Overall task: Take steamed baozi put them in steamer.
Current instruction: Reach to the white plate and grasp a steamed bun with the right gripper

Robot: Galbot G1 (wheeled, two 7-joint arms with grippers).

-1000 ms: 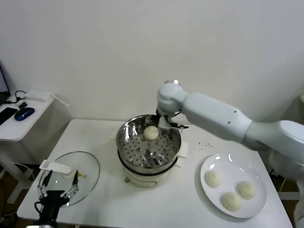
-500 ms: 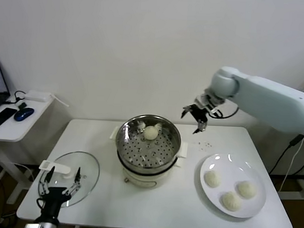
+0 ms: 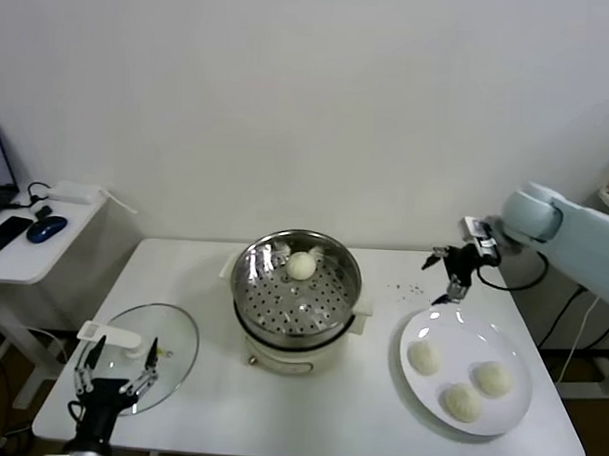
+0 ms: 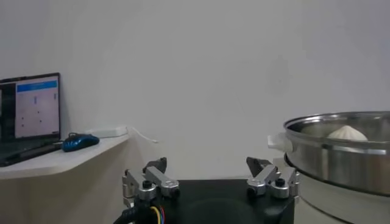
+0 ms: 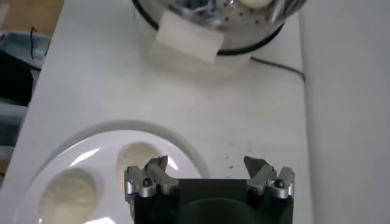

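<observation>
The shiny steamer [image 3: 252, 286] stands mid-table on its cream base, with one steamed baozi [image 3: 302, 265] lying at the far side of its perforated floor. Three more baozi [image 3: 425, 357] [image 3: 493, 378] [image 3: 463, 402] rest on a white plate [image 3: 409, 377] at the right. My right gripper [image 3: 444, 278] hovers open and empty over the plate's far edge. In the right wrist view it [image 5: 207, 164] is above the plate rim [image 5: 116, 131], with a baozi [image 5: 137, 159] just beside it. My left gripper [image 3: 119, 370] waits open at the front left; its wrist view shows the steamer [image 4: 341, 158].
A round glass lid [image 3: 171, 338] with a white handle lies at the table's front left, under the left gripper. A side desk at the far left holds a laptop and a blue mouse [image 3: 46, 226]. Small crumbs [image 3: 410, 288] dot the table between steamer and plate. The wall is close behind.
My right arm has swung from the steamer's far rim rightward and down to the plate's far edge, open throughout. The baozi stays in the steamer. The left arm has not moved.
</observation>
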